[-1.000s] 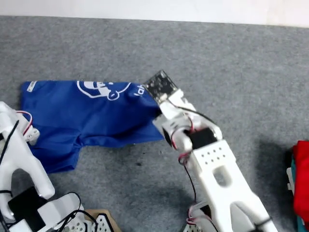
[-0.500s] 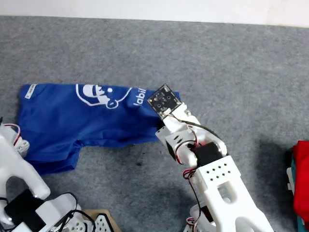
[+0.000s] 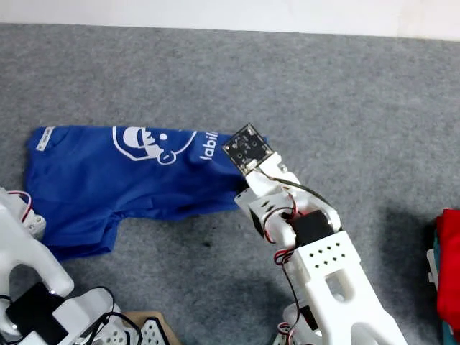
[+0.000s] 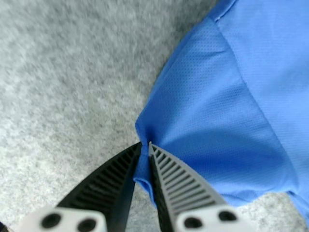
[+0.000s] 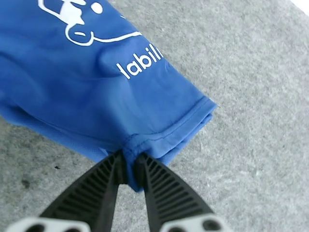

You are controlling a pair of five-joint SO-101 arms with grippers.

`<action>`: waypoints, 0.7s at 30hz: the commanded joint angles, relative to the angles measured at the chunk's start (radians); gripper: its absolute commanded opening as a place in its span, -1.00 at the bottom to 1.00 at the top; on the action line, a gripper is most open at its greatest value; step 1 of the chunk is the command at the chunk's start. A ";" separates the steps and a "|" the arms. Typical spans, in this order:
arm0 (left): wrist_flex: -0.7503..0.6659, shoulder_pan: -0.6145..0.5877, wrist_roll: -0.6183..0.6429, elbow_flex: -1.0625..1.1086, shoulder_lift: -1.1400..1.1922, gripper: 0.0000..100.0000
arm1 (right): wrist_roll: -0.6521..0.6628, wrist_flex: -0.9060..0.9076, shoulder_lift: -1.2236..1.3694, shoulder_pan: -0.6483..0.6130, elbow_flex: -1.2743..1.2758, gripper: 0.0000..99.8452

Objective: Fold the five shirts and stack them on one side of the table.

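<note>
**Blue shirt pinched at both ends on grey mat**

The surface is a grey, felt-like mat (image 3: 345, 93) w/ a flecked, fuzzy nap, covering the whole table. A pale strip (image 3: 215, 13) runs along its far edge; can't tell if that's wall or floor.

The L arm (image 3: 29, 244) is at the near-left corner. The L gripper (image 4: 145, 145) has its ribbed black fingers (image 4: 113, 174) pressed together on a fold of the shirt's edge, mat right beside it.

The shirt (image 3: 129, 180) lies flat on the left half of the mat, approx. mid-depth. Its white print faces up, a small label sits at the far-left corner, and one sleeve pokes toward the near side.

The R arm (image 3: 316, 259) reaches in from the near side, centre-right. The R gripper (image 5: 128, 157) is nipped shut on the stitched hem at the shirt's right end, just below the lettering.

Red cloth (image 3: 449, 266) sits at the far-right edge, well apart from the shirt.
</note>
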 commanded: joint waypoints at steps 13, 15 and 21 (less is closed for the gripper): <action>-0.086 -0.077 -0.005 0.035 -0.045 -0.63 | -0.003 -0.139 -0.018 0.085 0.133 -0.49; -0.086 -0.079 -0.005 0.036 -0.045 -0.49 | -0.003 -0.136 -0.018 0.068 0.130 -0.48; -0.086 -0.114 -0.011 0.028 -0.047 -0.31 | -0.005 0.012 -0.022 0.005 -0.015 -0.48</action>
